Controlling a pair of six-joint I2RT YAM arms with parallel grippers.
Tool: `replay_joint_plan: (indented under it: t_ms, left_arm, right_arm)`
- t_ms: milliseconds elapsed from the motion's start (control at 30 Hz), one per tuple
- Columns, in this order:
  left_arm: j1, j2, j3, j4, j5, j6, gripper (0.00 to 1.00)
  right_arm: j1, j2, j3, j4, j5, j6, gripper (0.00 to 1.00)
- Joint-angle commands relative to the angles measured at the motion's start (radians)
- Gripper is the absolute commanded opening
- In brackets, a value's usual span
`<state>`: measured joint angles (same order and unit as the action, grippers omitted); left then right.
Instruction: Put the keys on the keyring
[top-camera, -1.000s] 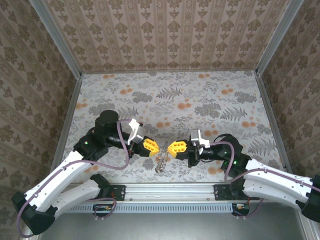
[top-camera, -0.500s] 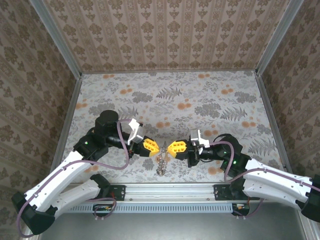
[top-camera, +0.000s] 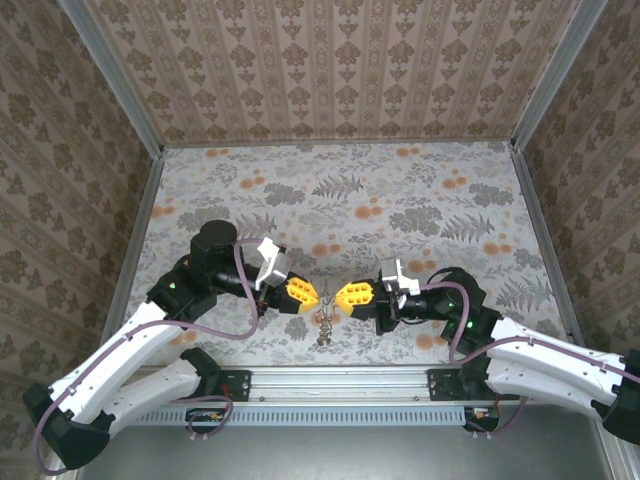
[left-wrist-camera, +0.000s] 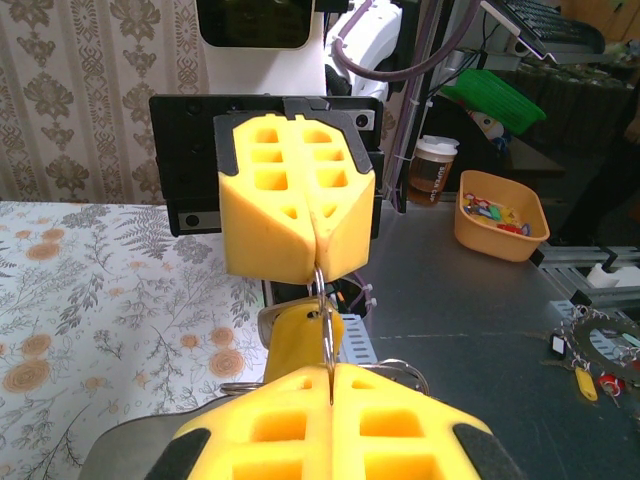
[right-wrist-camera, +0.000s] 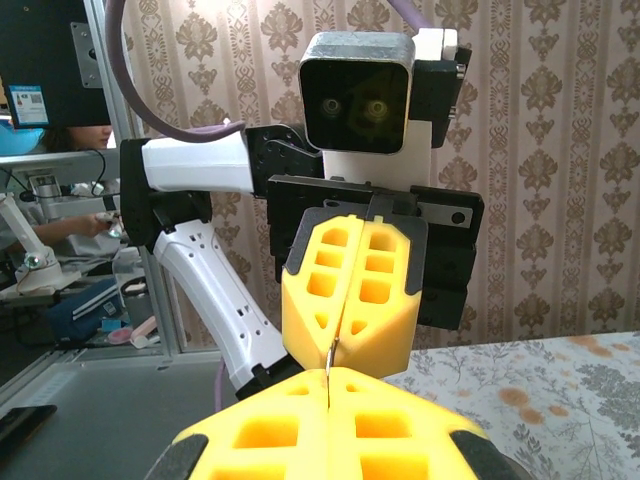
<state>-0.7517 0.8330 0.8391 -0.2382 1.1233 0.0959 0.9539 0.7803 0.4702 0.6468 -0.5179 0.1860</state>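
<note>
**A:** Item one, left hand: state and holding?

**B:** Left hand (top-camera: 312, 296): pads pressed together, pinching one side of the keyring (left-wrist-camera: 322, 318). The keyring is a thin loop, seen edge-on from the left wrist, and it runs into the seam between the pads.

**A:** Item two, right hand?

**B:** Right hand (top-camera: 341, 298): likewise pressed together, pinching the opposite side of the same loop. The hands point at each other, tips near but apart, and the loop bridges the gap.

**A:** Reason for the double hold?

**B:** Judged: a thin loop would likely turn or sag in one hand. Two opposed pinches fix it and hold it up off the worktop (top-camera: 400, 200), so whatever hangs from it can hang freely.

**A:** Item three, keys: location?

**B:** Keys (top-camera: 322, 328): a small pale metal cluster hanging just below the gap between the hands. They are above the worktop's near edge, between the two arms. Whether they are threaded on the loop or merely caught against it I cannot tell; they are too small.

**A:** Reason for the near-centre position?

**B:** Judged: both arms reach it with wrists turned inward. Each wrist camera looks straight along the loop at the opposite hand, which suits fine alignment.

**A:** Task status?

**B:** Judged: the loop is secured, but threading is unconfirmed. The next move calls for small, matched motions, since a pull from either hand could twist the loop or slip it from the pads.
</note>
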Motion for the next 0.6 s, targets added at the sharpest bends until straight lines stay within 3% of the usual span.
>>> replay_joint_plan:
  t_ms: [0,567]
  left_arm:
    - [0.004,-0.019,0.007,0.021,0.03,-0.005,0.0]
    - [0.004,-0.021,0.012,0.015,0.031,-0.002,0.0]
  right_arm:
    - [0.008,-0.016,0.034,0.005,-0.021,0.005,0.0]
    - [0.009,0.017,0.044,0.028,-0.027,0.009,0.0]
